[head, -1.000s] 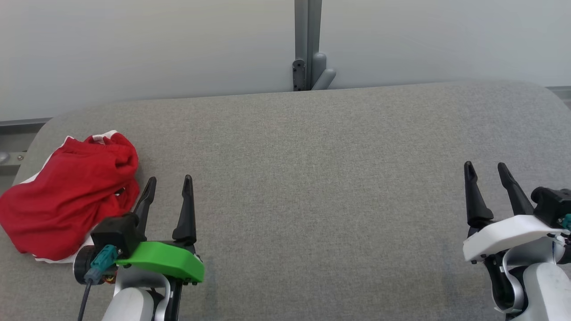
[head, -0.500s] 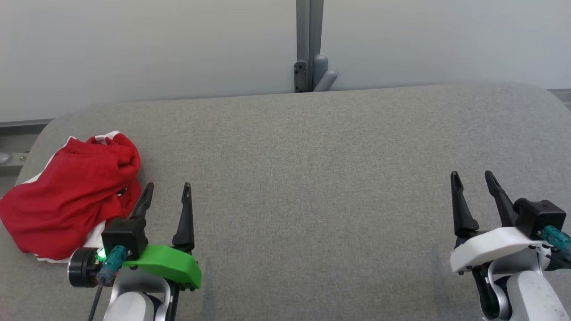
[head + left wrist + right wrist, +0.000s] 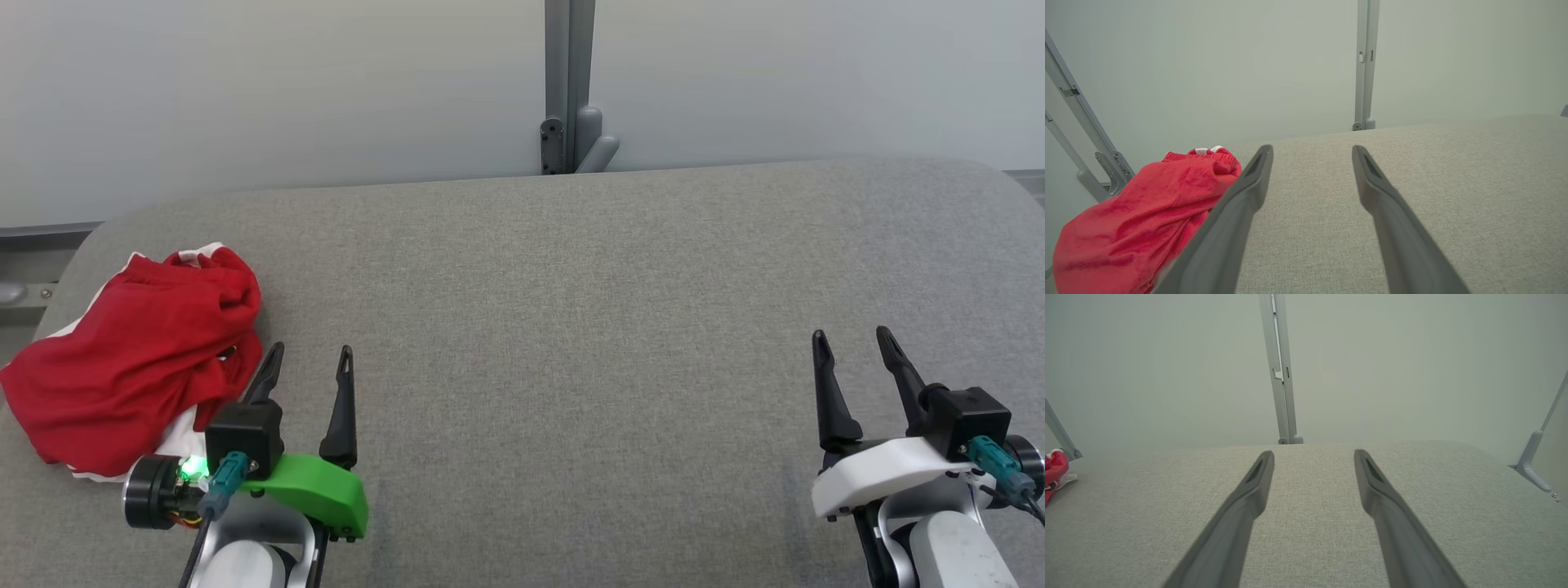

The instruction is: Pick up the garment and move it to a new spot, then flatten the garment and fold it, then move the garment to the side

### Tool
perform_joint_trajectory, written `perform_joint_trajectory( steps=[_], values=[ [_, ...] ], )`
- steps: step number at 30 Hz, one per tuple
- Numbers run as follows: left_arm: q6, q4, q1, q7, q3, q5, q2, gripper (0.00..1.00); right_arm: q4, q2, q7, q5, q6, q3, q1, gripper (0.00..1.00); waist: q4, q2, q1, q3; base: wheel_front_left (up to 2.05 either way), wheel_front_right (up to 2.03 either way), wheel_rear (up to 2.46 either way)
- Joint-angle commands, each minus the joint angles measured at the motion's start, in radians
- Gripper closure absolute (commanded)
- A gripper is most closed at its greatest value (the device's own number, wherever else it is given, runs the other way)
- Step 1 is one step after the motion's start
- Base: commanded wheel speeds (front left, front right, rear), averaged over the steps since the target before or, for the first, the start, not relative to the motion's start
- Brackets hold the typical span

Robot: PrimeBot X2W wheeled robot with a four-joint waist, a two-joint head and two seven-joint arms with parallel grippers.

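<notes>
1. Left hand (image 3: 312,349): stands spread, pinches nothing, hovers low over the table (image 3: 571,327) just beside the right edge of the garment (image 3: 131,359); cannot tell whether the nearer finger brushes the cloth
2. Right hand (image 3: 851,333): likewise spread and empty, well apart from the garment, over bare table on the right side
3. Garment: lies as a crumpled red heap with white trim near the table's left edge; rests on the table, gripped by neither hand
4. Progress, as a judgement: looks like the very start, with no pick-up yet, no move, no flattening, no fold; leaves the whole chain to do, namely grasp, carry to a new spot, spread flat, fold, then shift aside
5. Long axis: runs on a diagonal in the head view, from the near-left end toward the far-right end
6. Pointing: shows a ribbed, gathered edge with a white scrap at the far end, turned to the far side of the table; bulges broad and rounded at the near-left end; too bunched to tell front from back, or the kind of garment
</notes>
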Motion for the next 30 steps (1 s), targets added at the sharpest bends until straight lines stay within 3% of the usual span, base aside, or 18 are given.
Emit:
perform_joint_trajectory(
  steps=[1,30],
  values=[
    [0.009,-0.001,0.007,0.005,0.006,0.018,0.008,0.0,0.001,-0.002,-0.015,-0.019,0.0,0.006,0.008,0.0,0.0,0.0,0.0,-0.001,0.0,0.0,0.0],
    [0.005,0.012,0.023,0.037,0.013,-0.003,-0.01,0.0,0.059,0.024,-0.063,-0.023,0.0,-0.006,0.021,0.0,-0.003,0.0,0.0,-0.006,0.0,0.0,0.0]
  ],
)
